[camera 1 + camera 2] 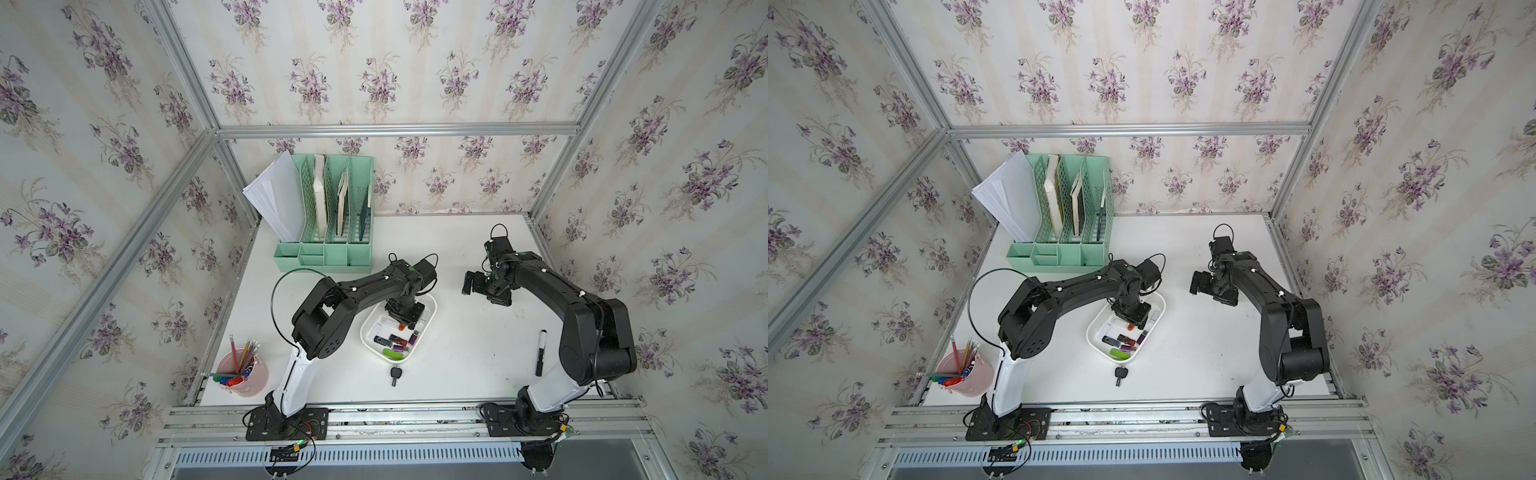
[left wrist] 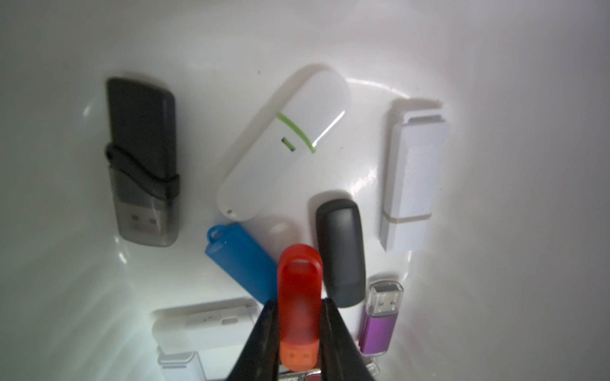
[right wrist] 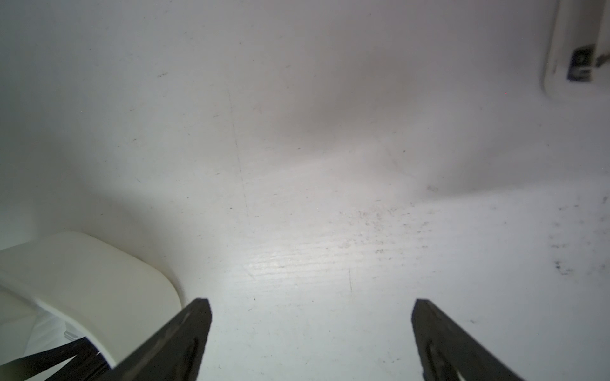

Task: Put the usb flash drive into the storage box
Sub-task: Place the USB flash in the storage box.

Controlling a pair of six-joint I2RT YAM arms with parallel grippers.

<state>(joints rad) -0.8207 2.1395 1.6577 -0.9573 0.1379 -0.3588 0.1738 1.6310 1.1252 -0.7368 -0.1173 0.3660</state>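
Left wrist: red drive (image 2: 299, 283) between fingertips (image 2: 262, 343)

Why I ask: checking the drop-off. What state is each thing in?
left gripper, shut on the red flash drive, low inside the storage box
red flash drive, gripped, not yet released
right gripper, open and empty over the table
storage box, lidless, many drives inside
key, lying on the table beside the box
marker, lying on the table
pink cup, upright, holding pencils
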